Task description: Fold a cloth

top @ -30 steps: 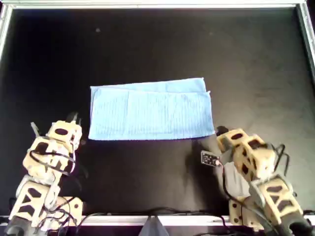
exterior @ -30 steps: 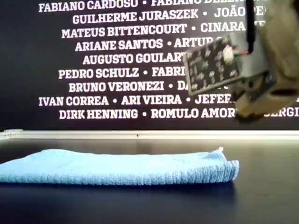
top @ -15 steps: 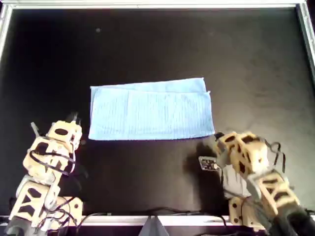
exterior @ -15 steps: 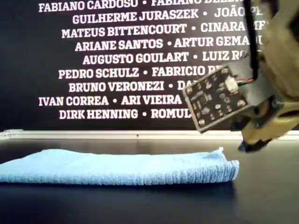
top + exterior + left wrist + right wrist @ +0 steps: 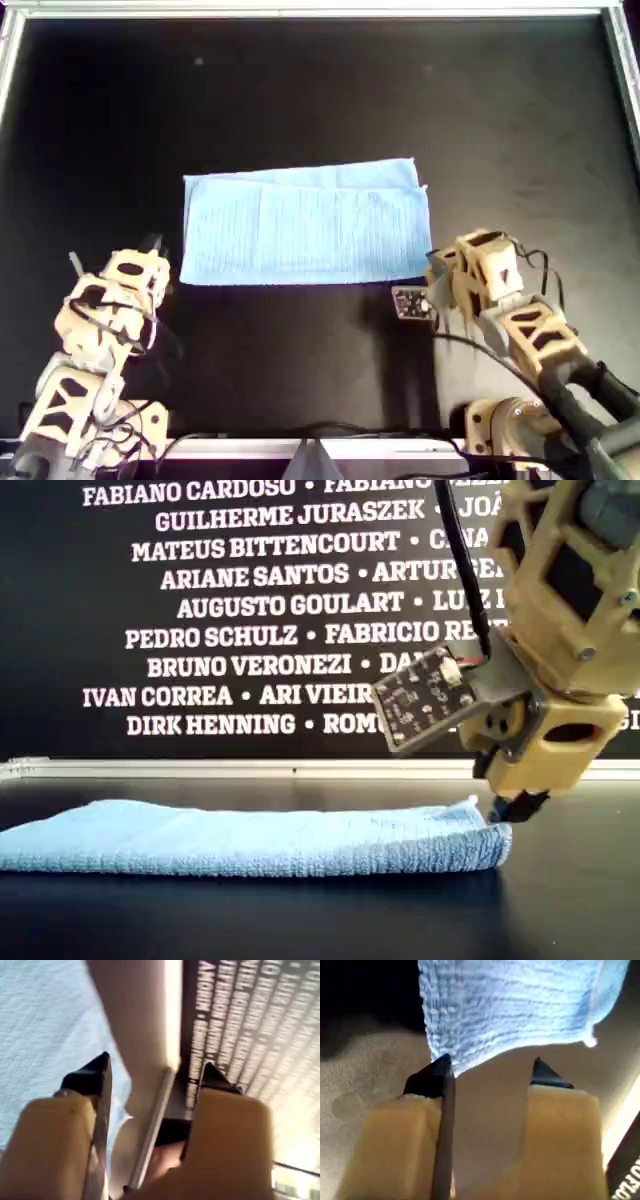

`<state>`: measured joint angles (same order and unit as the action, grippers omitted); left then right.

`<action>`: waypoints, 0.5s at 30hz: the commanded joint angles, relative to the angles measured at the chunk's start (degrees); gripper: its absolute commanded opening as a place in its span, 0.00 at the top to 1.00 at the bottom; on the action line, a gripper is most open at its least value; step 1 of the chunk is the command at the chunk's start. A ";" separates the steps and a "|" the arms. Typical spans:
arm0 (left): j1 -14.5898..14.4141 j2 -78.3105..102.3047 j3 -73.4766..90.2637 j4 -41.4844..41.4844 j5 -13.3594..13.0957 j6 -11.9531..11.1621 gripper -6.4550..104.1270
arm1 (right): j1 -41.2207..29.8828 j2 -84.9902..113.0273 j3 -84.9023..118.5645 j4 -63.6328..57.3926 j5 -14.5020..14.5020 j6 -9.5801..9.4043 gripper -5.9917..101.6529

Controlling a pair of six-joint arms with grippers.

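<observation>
Folded cloth [image 5: 305, 225] flat, right claw [image 5: 490, 1077] spread at its corner (left claw [image 5: 152, 1072] spread too)

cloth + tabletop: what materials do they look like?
Cloth: likely woven or terry-type fabric, matte light blue; fine ribbed texture, soft rounded folded edge in the exterior view. Tabletop: smooth, dark, matte, possibly a mat or coated board; faint specks show, material unclear. Its edge rail looks like pale metal.

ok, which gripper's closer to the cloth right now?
Right. The right gripper sits open at the cloth corner; the left gripper is open, just off its opposite end.
</observation>
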<state>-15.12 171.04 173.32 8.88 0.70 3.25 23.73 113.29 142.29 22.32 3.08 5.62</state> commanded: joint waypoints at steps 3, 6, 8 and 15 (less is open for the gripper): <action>0.70 -0.26 -0.79 -0.18 -0.26 0.26 0.36 | 0.18 -3.52 -3.96 -1.23 -0.53 -0.09 0.36; 0.70 -0.09 -0.79 -0.18 -0.26 0.26 0.36 | 0.62 -5.63 -3.96 -1.23 -0.53 -0.09 0.36; 0.70 -0.09 -0.79 -0.18 -0.26 0.26 0.36 | 0.53 -6.77 -4.31 -1.41 -0.53 -0.09 0.36; 0.70 0.70 -0.79 -0.18 -0.26 0.26 0.36 | 0.09 -12.48 -11.51 -1.49 -0.53 -0.09 0.36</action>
<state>-15.12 170.77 173.32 8.88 0.70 3.25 23.73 101.69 137.37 22.32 2.90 5.36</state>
